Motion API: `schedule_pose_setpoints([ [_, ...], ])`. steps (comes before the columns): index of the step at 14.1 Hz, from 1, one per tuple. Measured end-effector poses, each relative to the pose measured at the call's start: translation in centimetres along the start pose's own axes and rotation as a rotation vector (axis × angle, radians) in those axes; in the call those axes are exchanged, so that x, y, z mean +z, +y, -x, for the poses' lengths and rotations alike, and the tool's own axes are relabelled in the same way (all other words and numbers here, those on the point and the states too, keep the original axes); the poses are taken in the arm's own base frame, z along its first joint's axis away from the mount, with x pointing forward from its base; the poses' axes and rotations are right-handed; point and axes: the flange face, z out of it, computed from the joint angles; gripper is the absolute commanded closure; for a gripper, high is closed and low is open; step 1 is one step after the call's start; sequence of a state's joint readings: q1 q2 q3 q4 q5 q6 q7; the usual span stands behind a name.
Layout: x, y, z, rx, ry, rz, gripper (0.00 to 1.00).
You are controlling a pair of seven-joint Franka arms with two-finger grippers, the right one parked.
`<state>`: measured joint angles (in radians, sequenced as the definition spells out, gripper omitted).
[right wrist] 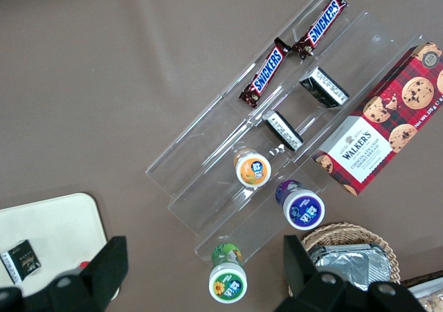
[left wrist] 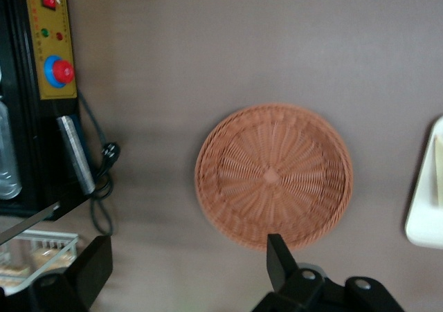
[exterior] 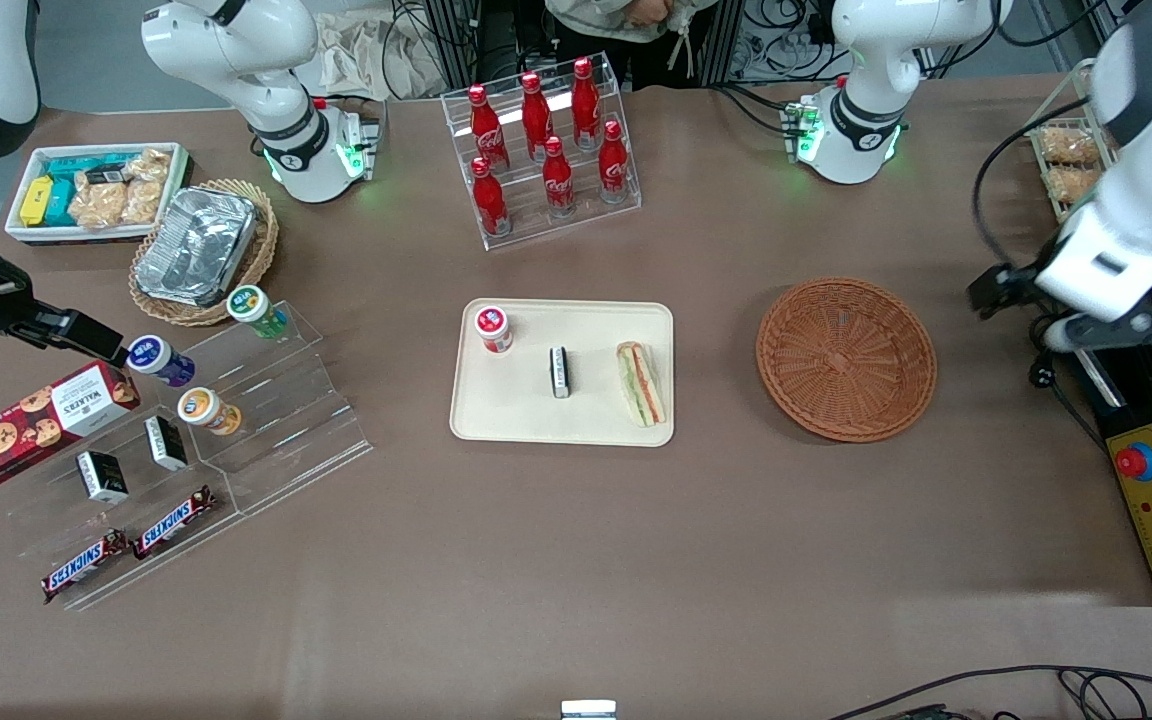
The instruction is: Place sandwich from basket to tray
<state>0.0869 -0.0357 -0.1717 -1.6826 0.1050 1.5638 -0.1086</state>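
A clear tiered stand [right wrist: 277, 153] holds two Snickers bars [right wrist: 294, 48], two small black boxes [right wrist: 304, 108] and three capped cups: orange [right wrist: 252, 169], purple [right wrist: 300, 205], green [right wrist: 228, 276]. A Walkers cookie box [right wrist: 384, 122] lies on its top tier. I note a foil container [right wrist: 351, 263] in a wicker basket [right wrist: 331, 234], and the tray [right wrist: 52, 225] corner carrying a black box [right wrist: 19, 261].

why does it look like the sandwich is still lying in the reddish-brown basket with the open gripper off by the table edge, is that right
Not quite: the basket holds nothing, and the sandwich lies on the tray, as the front view shows. The rest stands: the left gripper is open, off toward the working arm's end of the table.
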Motion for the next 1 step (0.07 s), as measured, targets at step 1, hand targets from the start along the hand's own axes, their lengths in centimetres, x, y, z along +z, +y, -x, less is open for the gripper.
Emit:
schedule_pose_setpoints([
  [1, -1.29, -0.44, 0.60, 0.012, -0.012, 0.006, 0.01],
])
